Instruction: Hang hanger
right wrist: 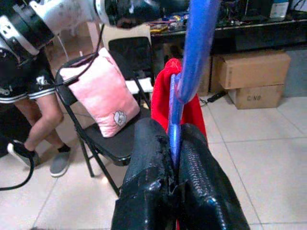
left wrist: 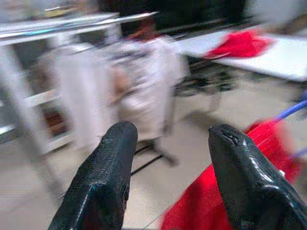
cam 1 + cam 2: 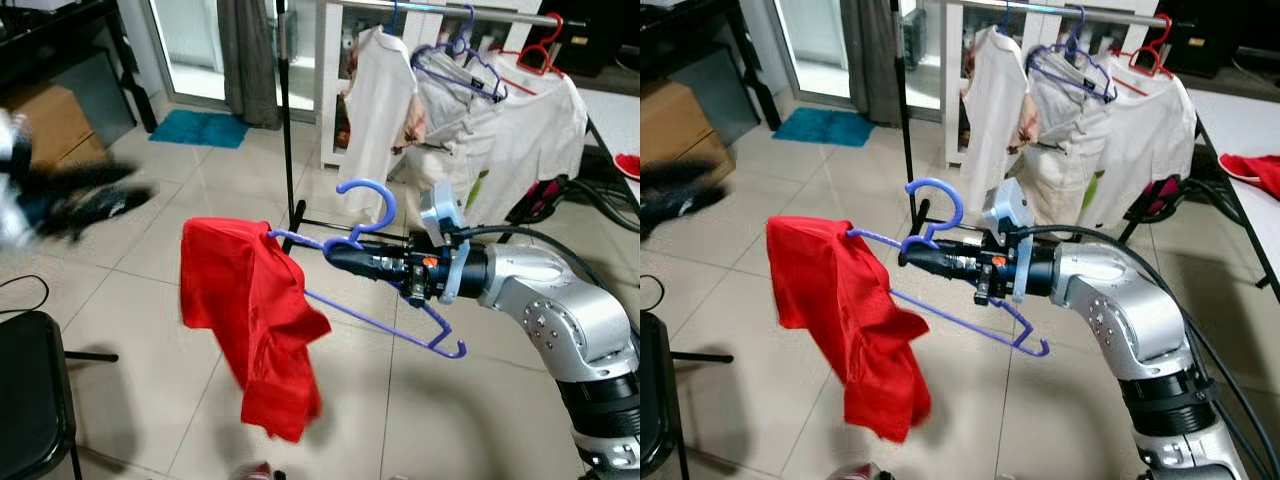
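Left eye view: at frame centre my right gripper point(image 3: 345, 256) pinched the neck of the blue hanger point(image 3: 366, 211), a red shirt point(image 3: 258, 318) drooping from its left end; the clothes rack point(image 3: 455, 16) stood at upper right.

Left wrist view: my left gripper point(image 2: 172, 143) hung parted, blurred.

Right wrist view: my fingers point(image 1: 144, 165) clamped the hanger's shaft; a pink pillow point(image 1: 103, 91) sat on a folding chair point(image 1: 117, 148) at left.

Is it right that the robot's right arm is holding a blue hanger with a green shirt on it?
Not quite. The shirt is red, not green, as the left eye view shows. The right end effector does hold the blue hanger.
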You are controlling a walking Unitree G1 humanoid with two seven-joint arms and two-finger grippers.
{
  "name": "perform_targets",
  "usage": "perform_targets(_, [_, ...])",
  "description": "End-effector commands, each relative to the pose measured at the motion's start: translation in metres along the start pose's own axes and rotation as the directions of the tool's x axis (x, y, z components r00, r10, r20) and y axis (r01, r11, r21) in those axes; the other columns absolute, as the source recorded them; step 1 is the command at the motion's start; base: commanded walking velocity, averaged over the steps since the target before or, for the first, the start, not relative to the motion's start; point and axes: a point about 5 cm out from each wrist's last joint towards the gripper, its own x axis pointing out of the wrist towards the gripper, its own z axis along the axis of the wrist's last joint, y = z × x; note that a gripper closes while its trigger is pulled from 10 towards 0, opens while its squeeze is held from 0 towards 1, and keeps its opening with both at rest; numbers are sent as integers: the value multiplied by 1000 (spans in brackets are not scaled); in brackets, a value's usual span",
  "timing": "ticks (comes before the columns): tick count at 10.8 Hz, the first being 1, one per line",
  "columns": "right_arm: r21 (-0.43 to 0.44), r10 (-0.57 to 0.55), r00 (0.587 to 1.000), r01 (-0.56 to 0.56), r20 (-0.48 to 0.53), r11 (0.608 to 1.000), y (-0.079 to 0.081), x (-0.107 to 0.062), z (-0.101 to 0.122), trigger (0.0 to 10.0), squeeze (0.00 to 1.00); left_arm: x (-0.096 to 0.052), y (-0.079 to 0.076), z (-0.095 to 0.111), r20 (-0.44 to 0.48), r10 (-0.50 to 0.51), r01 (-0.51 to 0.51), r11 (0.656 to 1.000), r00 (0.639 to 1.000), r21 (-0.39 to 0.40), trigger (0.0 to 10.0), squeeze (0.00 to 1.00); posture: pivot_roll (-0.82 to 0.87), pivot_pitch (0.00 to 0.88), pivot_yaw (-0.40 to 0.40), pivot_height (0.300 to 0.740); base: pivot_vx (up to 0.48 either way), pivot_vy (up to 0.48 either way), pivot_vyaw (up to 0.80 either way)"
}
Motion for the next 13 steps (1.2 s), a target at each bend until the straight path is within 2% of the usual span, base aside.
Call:
perform_targets(1, [-59,24,1000,-23,18,998,1,4,11,10000,0,17,-9,1,-10,-115,115,993,993,-8,10000,1000,-2,4,24,740,0,0,0])
perform_targets(3, [-83,33,999,-33,3,996,6,5,13,10000,0,40,-13,-1,-83,-258,259,966,963,3,10000,1000,-13,6,44,740,0,0,0])
perform_targets(4, [-85,34,999,-34,4,996,7,6,13,10000,0,41,-15,-1,-103,-295,295,955,950,-13,10000,784,-17,7,54,740,0,0,0])
perform_targets(5, [-85,33,999,-32,7,996,9,6,12,10000,0,44,-18,-4,-142,-361,358,933,922,-44,10000,0,-21,8,66,740,0,0,0])
perform_targets(7, [-81,33,999,-32,11,996,12,5,11,10000,0,44,-19,-12,-218,-407,401,913,887,-71,10000,0,-23,9,74,740,0,0,0])
perform_targets(8, [-81,35,999,-34,13,996,13,5,11,10000,0,43,-19,-13,-238,-425,419,905,873,-77,9059,0,-24,8,82,740,0,0,0])
perform_targets(9, [-82,39,999,-37,14,996,14,5,11,10000,0,44,-16,-16,-281,-417,418,907,864,-61,1294,0,-24,7,85,740,0,0,0])
perform_targets(10, [-82,42,999,-40,14,996,15,5,11,10000,0,45,-14,-19,-299,-411,415,908,861,-54,0,0,-24,5,88,740,0,0,0])
perform_targets(13, [-86,53,999,-51,13,995,17,6,11,10000,0,49,-10,-28,-338,-433,439,896,836,-63,0,0,-35,5,101,740,0,0,0])
